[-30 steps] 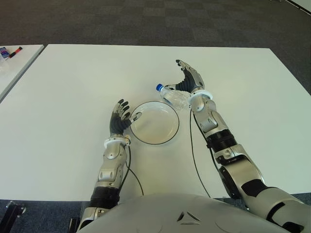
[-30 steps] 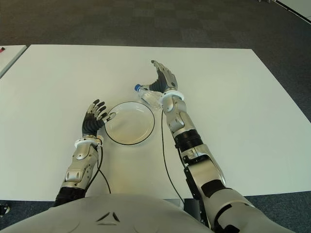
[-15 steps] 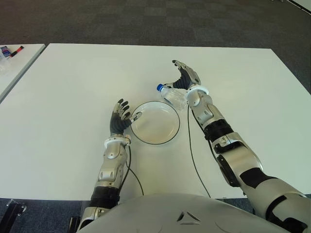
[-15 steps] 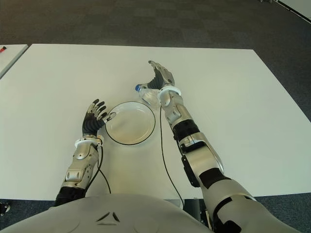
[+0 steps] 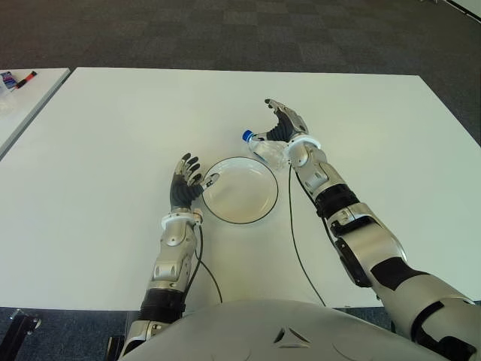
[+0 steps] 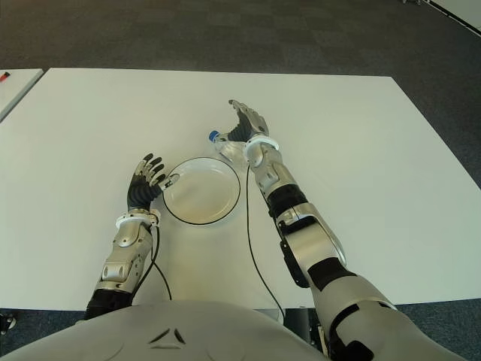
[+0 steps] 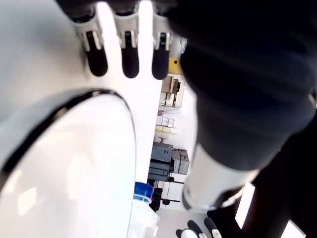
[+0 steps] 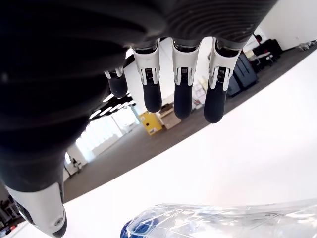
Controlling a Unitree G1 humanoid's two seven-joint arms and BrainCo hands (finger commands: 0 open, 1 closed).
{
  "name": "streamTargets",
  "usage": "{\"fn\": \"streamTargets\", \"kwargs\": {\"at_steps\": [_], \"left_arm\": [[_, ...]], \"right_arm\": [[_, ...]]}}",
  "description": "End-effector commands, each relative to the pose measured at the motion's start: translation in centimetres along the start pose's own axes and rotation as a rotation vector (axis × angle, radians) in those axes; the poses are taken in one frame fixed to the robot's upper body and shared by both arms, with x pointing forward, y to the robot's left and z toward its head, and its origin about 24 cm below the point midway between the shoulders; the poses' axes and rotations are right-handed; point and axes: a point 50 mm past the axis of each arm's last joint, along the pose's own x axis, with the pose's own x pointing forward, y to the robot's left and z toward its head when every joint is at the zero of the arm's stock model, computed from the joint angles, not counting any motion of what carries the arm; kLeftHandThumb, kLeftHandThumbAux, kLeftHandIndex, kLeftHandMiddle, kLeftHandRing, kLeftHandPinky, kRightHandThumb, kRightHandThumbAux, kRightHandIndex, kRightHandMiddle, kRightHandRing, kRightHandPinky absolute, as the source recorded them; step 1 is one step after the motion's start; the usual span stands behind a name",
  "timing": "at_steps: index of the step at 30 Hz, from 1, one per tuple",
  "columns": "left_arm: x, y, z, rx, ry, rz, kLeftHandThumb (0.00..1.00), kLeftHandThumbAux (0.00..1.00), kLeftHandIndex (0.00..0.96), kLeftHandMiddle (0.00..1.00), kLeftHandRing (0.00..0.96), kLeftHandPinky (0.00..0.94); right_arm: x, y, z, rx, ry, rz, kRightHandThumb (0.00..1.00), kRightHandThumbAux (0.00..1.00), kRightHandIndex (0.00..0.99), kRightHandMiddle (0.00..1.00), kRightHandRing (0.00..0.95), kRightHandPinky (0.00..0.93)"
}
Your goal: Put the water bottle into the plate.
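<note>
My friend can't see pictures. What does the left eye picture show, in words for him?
A robot's right hand, fingers open, reaches over a clear water bottle with a blue cap lying on a white table, just beyond the rim of a round white plate. The left hand, also open, is at the plate's left edge. The plate is empty.

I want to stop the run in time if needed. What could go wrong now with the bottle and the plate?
1. The water bottle lies on its side beside the plate, and the right robot hand is open above it: it might roll away when touched.
2. The bottle lies close to the plate's rim, so a push could shift the plate.
3. The left robot hand shows at the plate's left edge and may get bumped.
</note>
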Motion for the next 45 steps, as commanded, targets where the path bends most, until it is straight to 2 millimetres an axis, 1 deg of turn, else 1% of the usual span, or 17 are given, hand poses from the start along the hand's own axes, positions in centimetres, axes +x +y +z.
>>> {"fn": "streamTargets", "kwargs": {"at_steps": [1,15,23,27,28,31,34,38,45], "left_arm": [[-0.4,-2.1,-0.3,-0.094,0.017,0.004,0.000,0.946,0.125,0.171,0.158,0.183],[-0.4,-2.0,-0.2,-0.097,0.016,0.002,0.000,0.933,0.124,0.169,0.156,0.172],[-0.6,-2.0,-0.1,-0.091,0.015,0.006,0.000,0.930,0.121,0.162,0.148,0.167],[-0.6,-2.1,0.0,-0.090,0.015,0.007,0.000,0.929,0.120,0.160,0.146,0.167],[-0.7,-2.1,0.0,-0.091,0.016,0.005,0.000,0.929,0.120,0.160,0.146,0.167],[-0.8,-2.2,0.0,-0.095,0.018,-0.001,0.000,0.926,0.114,0.152,0.140,0.167],[-0.8,-2.3,0.0,-0.098,0.019,-0.003,0.000,0.925,0.111,0.147,0.137,0.164],[-0.9,-2.4,0.0,-0.098,0.018,-0.004,0.000,0.919,0.106,0.142,0.132,0.158],[-0.9,-2.6,0.0,-0.095,0.021,-0.001,0.000,0.906,0.103,0.138,0.130,0.155]], "right_arm": [[-0.2,0.4,-0.1,0.007,-0.005,0.021,0.549,0.708,0.063,0.160,0.174,0.266],[-1.1,1.3,-0.4,0.006,-0.017,0.023,0.524,0.713,0.068,0.145,0.179,0.284],[-1.8,2.4,-1.2,-0.009,-0.006,0.050,0.494,0.712,0.069,0.139,0.176,0.272],[-1.9,2.4,-1.3,-0.011,-0.005,0.051,0.492,0.712,0.069,0.139,0.175,0.268],[-1.9,2.8,-1.5,-0.037,0.009,0.054,0.492,0.712,0.069,0.139,0.175,0.268],[-2.2,3.8,-2.0,-0.096,0.031,0.051,0.487,0.710,0.076,0.163,0.186,0.259],[-2.3,4.1,-2.1,-0.110,0.027,0.037,0.488,0.705,0.088,0.183,0.197,0.267],[-2.7,4.5,-2.3,-0.105,0.019,0.020,0.504,0.699,0.104,0.202,0.212,0.291],[-3.5,4.5,-2.4,-0.066,0.008,0.003,0.530,0.701,0.124,0.214,0.227,0.314]]}}
